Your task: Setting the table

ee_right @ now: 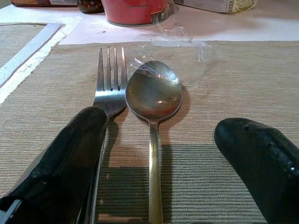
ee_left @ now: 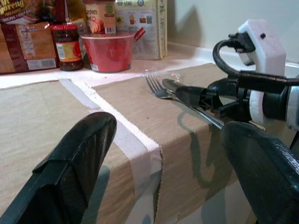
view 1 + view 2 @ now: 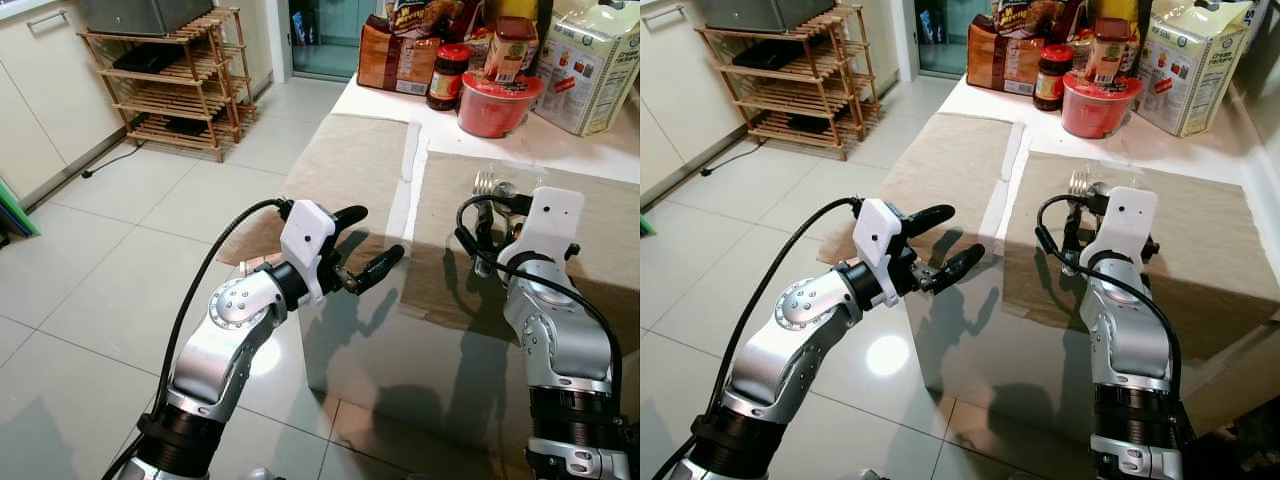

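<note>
A steel fork and spoon lie side by side on the right beige placemat, heads pointing toward the back of the table. My right gripper is open just above their handles. The spoon handle runs between its fingers, and one finger covers the fork handle. From the head, that gripper sits near the mat's left part. My left gripper is open with nothing in it, hovering at the table's front left edge beside the left placemat.
At the back of the table stand a red bowl, a red-lidded jar, snack bags and a carton. Clear plastic wrap lies beyond the spoon. A wooden rack stands on the tiled floor at the far left.
</note>
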### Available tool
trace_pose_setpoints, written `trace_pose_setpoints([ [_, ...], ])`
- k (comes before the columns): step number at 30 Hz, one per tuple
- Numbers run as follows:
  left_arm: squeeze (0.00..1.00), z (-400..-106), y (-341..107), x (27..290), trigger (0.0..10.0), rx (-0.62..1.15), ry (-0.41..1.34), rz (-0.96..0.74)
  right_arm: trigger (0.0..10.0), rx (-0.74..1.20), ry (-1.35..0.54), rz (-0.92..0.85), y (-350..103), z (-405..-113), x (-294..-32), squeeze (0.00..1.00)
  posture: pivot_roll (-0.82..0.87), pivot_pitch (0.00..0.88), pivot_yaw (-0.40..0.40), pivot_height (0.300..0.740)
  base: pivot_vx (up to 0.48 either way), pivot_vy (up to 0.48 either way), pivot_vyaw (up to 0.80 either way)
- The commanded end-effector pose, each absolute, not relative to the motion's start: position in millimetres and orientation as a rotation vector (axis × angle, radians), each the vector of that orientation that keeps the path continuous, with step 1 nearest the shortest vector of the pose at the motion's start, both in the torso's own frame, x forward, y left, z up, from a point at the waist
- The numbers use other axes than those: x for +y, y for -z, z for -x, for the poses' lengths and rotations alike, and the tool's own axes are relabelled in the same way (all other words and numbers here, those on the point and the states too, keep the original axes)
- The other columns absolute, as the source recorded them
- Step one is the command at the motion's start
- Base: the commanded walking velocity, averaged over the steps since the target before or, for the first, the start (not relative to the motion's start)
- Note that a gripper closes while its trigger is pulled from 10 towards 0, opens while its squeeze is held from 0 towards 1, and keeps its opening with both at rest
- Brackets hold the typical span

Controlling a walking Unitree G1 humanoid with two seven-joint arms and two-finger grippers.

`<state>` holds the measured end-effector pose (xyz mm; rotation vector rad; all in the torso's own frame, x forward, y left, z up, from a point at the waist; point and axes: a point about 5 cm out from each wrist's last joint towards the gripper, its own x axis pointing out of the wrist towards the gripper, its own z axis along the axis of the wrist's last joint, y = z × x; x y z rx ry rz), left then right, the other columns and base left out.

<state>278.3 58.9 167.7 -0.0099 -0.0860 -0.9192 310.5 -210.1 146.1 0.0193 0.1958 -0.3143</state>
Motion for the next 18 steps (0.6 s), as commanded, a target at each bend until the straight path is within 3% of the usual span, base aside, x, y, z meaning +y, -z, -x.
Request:
trace_pose_setpoints([
  [1, 0.0, -281.0, -173.0, 58.3, 10.0, -0.094, 0.923, 0.011, 10.0, 0.332, 0.345, -0.032, -118.0, -301.8, -214.0, 1.0, 0.0, 0.0, 0.055, 0.74, 0.0, 0.0, 0.0],
  [16, 0.0, -284.2, -175.2, 58.9, 10.0, -0.103, 0.919, -0.002, 10.0, 0.343, 0.364, -0.033, -116.8, -300.1, -214.7, 1.0, 0.0, 0.0, 0.056, 0.74, 0.0, 0.0, 0.0],
  [17, 0.0, -284.4, -175.4, 58.9, 10.0, -0.103, 0.92, -0.001, 10.0, 0.344, 0.365, -0.033, -116.6, -300.2, -214.9, 0.0, -0.01, 0.0, 0.059, 0.74, 0.0, 0.0, 0.0],
  [18, 0.0, -284.4, -175.9, 58.7, 10.0, -0.104, 0.921, 0.0, 8.9, 0.336, 0.372, -0.042, -117.1, -299.9, -216.1, 0.0, -0.01, 0.0, 0.06, 0.74, 0.0, 0.0, 0.0],
])
